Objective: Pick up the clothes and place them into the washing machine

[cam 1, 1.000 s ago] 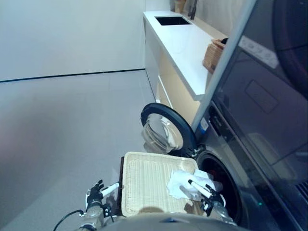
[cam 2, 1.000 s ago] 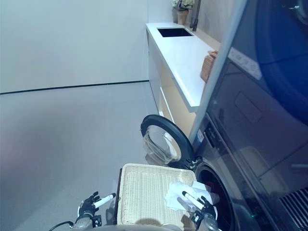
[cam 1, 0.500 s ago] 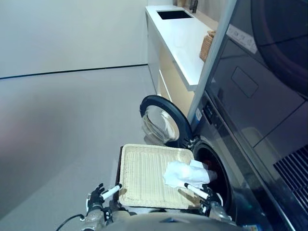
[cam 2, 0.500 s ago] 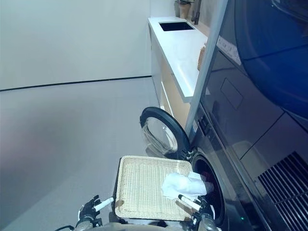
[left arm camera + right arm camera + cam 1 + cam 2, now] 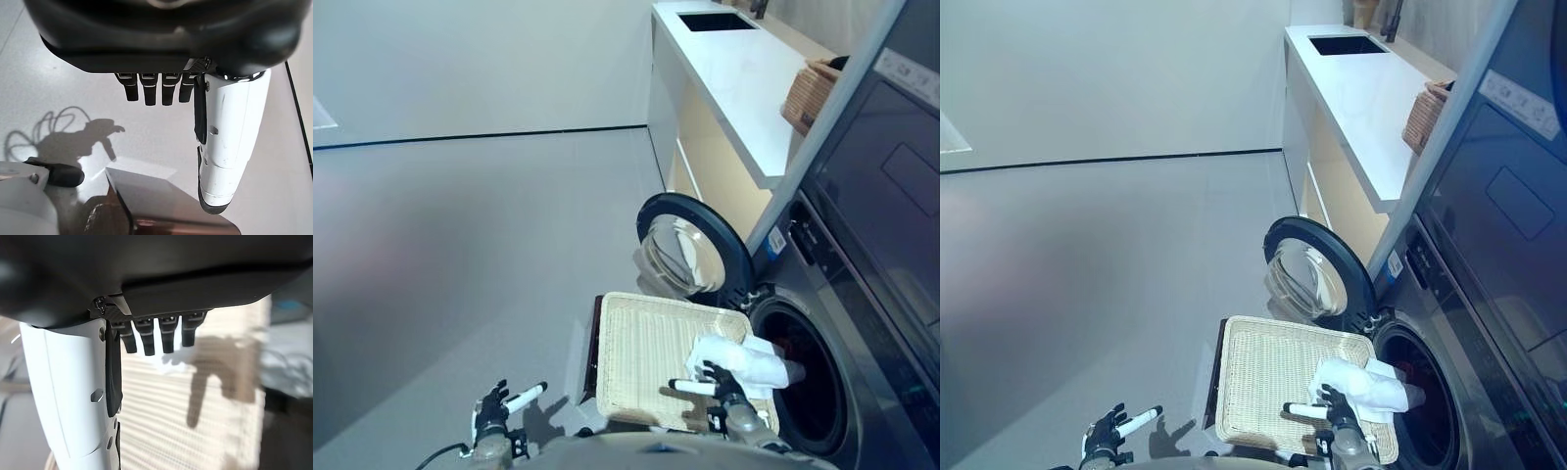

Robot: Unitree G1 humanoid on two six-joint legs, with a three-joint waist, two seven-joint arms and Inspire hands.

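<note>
Right hand (image 5: 715,378) is open and empty: cloth (image 5: 749,359) lies on basket (image 5: 641,343), outside washer (image 5: 815,397)
Left hand (image 5: 493,412): loose, empty

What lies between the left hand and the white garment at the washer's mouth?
In the left eye view, the woven tray spans most of the stretch from the left hand to the white garment, with a strip of grey floor beside the hand.
</note>
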